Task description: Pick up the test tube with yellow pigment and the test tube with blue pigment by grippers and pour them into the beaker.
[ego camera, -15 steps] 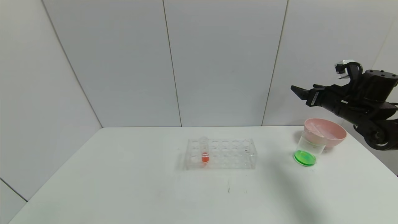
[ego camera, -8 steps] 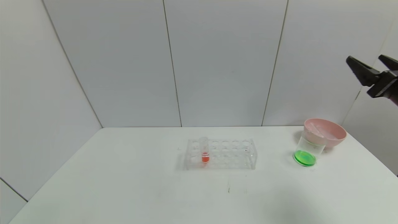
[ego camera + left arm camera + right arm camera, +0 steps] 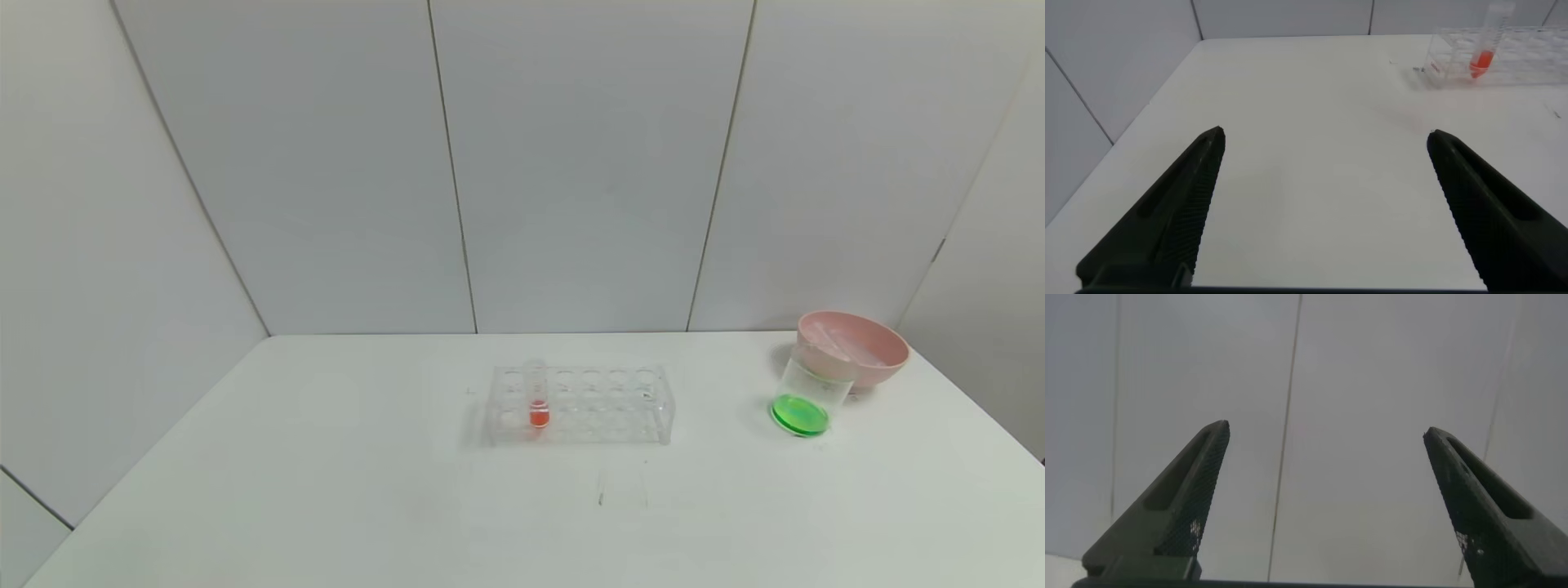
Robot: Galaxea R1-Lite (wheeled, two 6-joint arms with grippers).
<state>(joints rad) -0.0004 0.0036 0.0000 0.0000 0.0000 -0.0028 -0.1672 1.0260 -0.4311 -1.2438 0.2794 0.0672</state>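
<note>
Head view shows the worktop (image 3: 326,457) with the clear rack (image 3: 580,404) at centre holding only a red-orange tube (image 3: 538,396); at 3 o'clock from it the beaker (image 3: 808,392) holds green liquid, touching the pink bowl (image 3: 853,347). Neither yellow nor blue tube is identifiable, so pouring looks finished; retreat seems next. Left gripper (image 3: 1323,196), jaws wide apart and empty, hangs over bare worktop. Right gripper (image 3: 1327,490), jaws equally wide and empty, faces the wall.

A lab: tube rack (image 3: 580,404), beaker (image 3: 808,398), white table (image 3: 326,490).
</note>
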